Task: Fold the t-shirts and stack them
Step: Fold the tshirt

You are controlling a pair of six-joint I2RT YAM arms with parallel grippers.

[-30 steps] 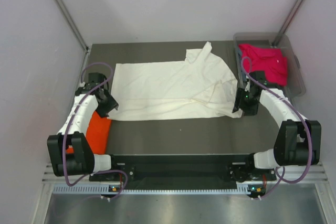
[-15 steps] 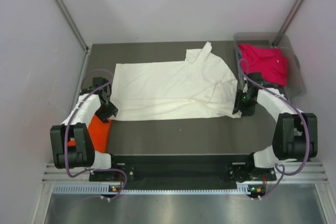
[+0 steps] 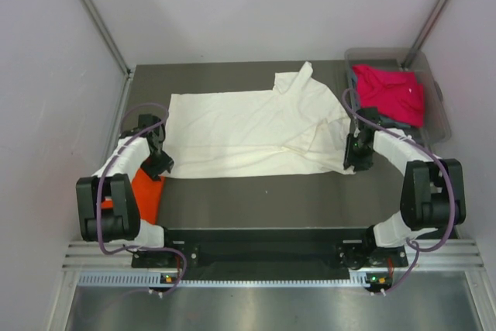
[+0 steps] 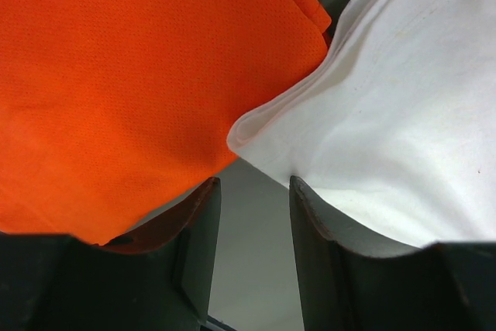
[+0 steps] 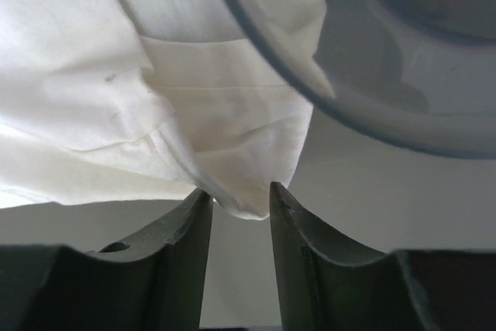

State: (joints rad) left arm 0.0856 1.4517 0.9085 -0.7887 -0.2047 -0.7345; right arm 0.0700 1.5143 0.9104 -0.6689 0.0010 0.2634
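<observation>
The left gripper [image 3: 157, 159] has its jaws released and set moderately apart. In its wrist view [image 4: 252, 184] bare grey surface [image 3: 263, 199] shows through the gap, and nothing is pinched. The corner of the cream-white t-shirt [image 4: 387, 114] lies just beyond the jaw tips, toward the upper right of that frame, and the orange t-shirt [image 4: 116, 75] fills the upper left, its edge reaching the left jaw. The right gripper [image 3: 358, 154] also has its jaws unclenched, with a narrower gap [image 5: 239, 191]. A drooping corner of the cream-white t-shirt [image 5: 101, 75] dips between the tips, and whether it touches them cannot be told. From above, the cream-white t-shirt [image 3: 248, 125] lies flat with its long axis left to right. Its straight edge is at the left and its rumpled end at the right, and one flap points toward the top of the frame. Each gripper sits at one lower corner. A magenta-pink t-shirt [image 3: 391, 91] lies in the clear bin [image 3: 439, 118] at upper right, and the orange t-shirt [image 3: 146, 191] is at lower left.
</observation>
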